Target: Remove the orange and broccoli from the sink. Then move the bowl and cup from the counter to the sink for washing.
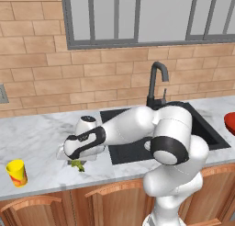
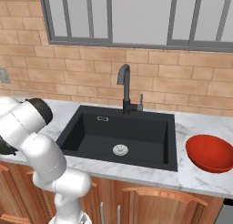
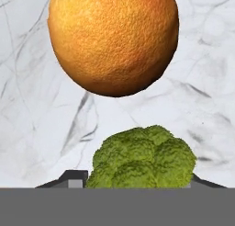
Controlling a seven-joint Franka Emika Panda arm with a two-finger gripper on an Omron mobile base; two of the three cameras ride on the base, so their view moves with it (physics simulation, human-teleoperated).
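Already the sink holds no food, and the orange lies on the marble counter left of it. The broccoli sits low between the fingers of the gripper over that counter, though whether they clasp it cannot be told. The cup and the bowl remain on the counter, apparently unmoved.
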